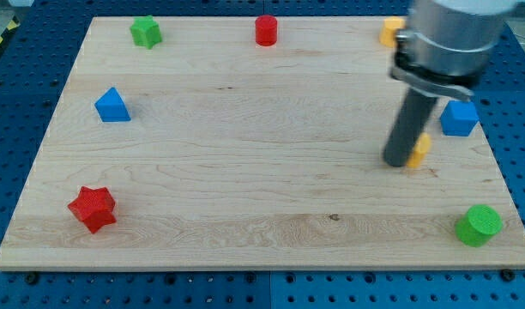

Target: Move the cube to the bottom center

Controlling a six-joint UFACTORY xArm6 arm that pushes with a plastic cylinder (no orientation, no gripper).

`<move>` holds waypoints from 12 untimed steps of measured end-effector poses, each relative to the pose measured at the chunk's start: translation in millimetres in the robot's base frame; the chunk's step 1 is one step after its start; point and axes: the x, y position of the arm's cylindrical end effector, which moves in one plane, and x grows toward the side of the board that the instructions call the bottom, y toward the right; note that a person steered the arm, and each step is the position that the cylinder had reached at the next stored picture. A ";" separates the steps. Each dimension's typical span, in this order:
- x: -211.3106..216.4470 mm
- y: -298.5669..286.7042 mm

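my tip rests on the wooden board at the view's right, touching a small yellow block partly hidden behind it. the blue cube sits just up and right of the tip, near the board's right edge. no jaws here, only a bare rod, gripping nothing.

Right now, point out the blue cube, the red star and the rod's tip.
blue cube (460, 118): camera view, middle of its visible face.
red star (93, 208): camera view, centre of its top.
my tip (397, 162): camera view, the rod's very end, beside a yellow block (420, 148).
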 end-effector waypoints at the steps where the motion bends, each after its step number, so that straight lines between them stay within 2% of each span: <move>1: -0.4 -33.3; 2: -38.6 -75.3; 3: -95.4 -47.3; 4: -124.8 22.8; 5: -125.0 111.6; 6: -112.6 164.2; 7: -104.7 163.8; 8: -61.6 160.5; 9: -47.7 130.5; 11: -61.6 -5.1; 12: -61.2 18.8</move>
